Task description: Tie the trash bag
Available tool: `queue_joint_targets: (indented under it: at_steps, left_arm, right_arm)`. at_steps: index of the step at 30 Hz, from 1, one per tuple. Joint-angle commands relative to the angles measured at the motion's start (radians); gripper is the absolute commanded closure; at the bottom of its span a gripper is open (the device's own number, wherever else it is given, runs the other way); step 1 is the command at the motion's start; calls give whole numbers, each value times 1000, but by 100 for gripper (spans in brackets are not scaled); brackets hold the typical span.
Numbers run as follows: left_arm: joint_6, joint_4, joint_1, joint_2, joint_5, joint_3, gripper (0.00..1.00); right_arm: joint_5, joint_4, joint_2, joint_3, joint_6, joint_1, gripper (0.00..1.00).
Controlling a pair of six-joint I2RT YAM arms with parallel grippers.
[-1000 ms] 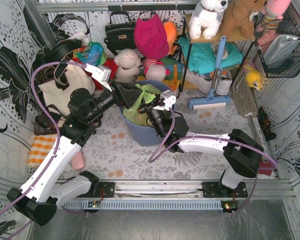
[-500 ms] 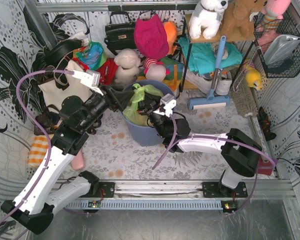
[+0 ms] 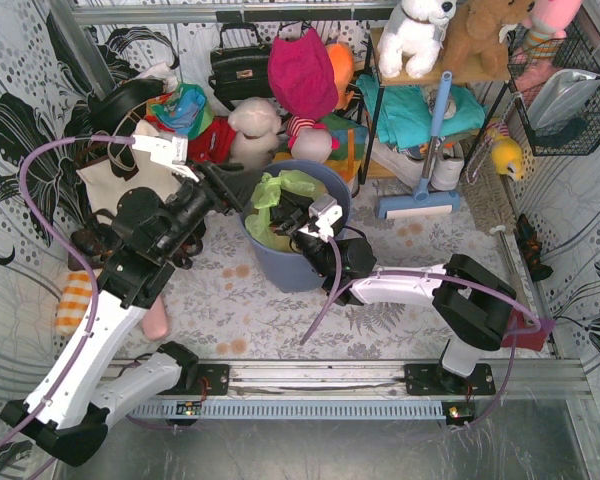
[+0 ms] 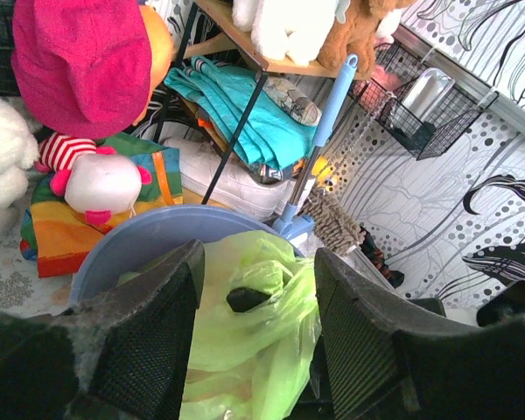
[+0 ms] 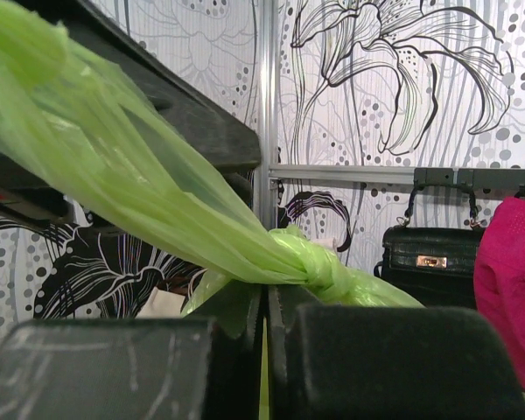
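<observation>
One green bag (image 3: 280, 187), one blue-grey bin (image 3: 283, 270), one black handbag (image 3: 240, 66) at upper middle, one blue-handled mop (image 3: 438, 120), one wire basket (image 3: 580, 137) at upper right.

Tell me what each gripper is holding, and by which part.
The right gripper is shut on the trash bag, pinching twisted plastic at its knotted top. The left gripper is open, holding nothing.

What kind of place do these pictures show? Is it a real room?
Probably a test cell dressed as a cluttered home storage corner: soft toys on a shelf, a handbag, and a bin holding a green trash bag, inside flower-papered panels on a metal frame.
</observation>
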Motion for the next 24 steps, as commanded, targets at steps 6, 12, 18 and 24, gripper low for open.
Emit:
queue_joint_targets:
  at_steps: [6,12,18,24]
  left_arm:
    - [-38,-49,-4,69,-14,64,40]
    - [-61,-87,-4,77,24,81,51]
    - [-63,-93,-4,78,46,90,75]
    - [-58,-89,-4,91,34,109,100]
  right_arm:
    - [-34,114,8,28,-33,-1,100]
    - [-33,112,17,38,-49,-2,100]
    - [-38,113,15,40,-47,-1,100]
    - [-42,113,9,32,-44,-1,100]
